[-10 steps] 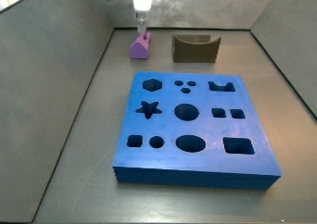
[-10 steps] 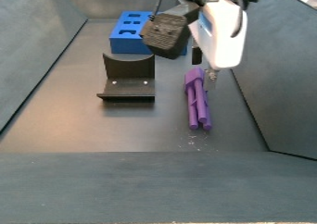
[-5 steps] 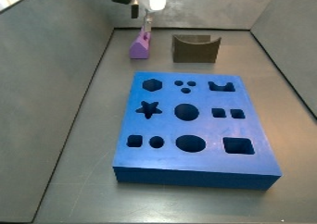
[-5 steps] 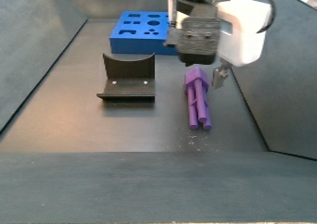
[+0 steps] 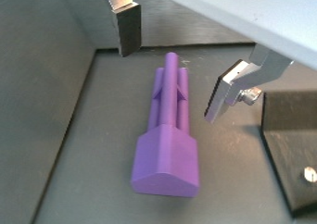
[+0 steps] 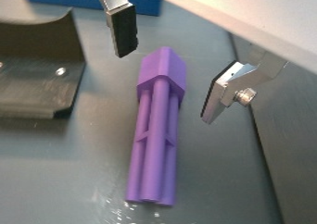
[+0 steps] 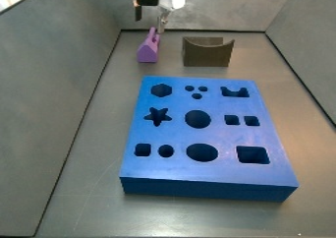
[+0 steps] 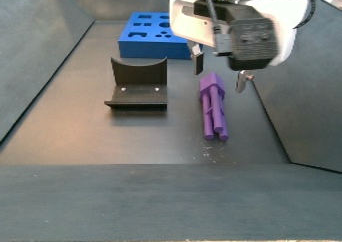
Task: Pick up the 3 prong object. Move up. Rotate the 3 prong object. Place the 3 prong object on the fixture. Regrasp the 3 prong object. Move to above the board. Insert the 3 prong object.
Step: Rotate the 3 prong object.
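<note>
Wrist views: gripper point(image 5: 180, 72) spread wide, empty, one finger point(image 6: 122, 26) each side of the purple piece point(image 6: 155, 126) lying flat below, fingers still aslant to its length. Side view: purple piece point(image 8: 213, 106) right of fixture point(image 8: 136, 83), board point(image 8: 150, 33) beyond.

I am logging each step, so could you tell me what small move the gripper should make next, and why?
Probably turn further, to square the fingers to the piece: the gripper hangs open above the 3 prong object, which lies flat on the floor between the fingers, untouched. Then lower and close.

Enclosure: dark grey matte floor point(image 7: 79, 173), bounded by grey sloped side walls point(image 7: 53, 55) and a back wall point(image 7: 223, 6); evenly lit.
</note>
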Controlling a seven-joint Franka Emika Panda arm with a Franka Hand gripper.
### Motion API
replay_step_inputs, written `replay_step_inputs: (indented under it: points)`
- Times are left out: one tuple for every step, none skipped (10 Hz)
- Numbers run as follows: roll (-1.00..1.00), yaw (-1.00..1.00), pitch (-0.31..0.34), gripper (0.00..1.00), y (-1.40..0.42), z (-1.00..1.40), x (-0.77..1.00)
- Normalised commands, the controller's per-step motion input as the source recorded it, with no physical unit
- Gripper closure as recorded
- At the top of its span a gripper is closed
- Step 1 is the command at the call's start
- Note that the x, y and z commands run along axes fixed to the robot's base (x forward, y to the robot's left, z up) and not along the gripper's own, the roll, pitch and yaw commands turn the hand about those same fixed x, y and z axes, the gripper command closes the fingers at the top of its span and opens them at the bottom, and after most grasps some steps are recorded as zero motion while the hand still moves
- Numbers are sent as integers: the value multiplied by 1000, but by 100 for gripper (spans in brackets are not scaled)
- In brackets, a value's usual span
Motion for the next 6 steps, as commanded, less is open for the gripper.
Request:
replay_step_inputs:
  points:
    - [39,1000,-25,0,8,-33,41]
    - [44,1000,-28,0,8,-33,40]
    - [49,1000,-32,0,8,-33,40]
    - [53,1000,-34,0,8,-34,40]
    - [63,1000,-40,0,8,-34,40]
    - [76,1000,-49,0,7,-34,39]
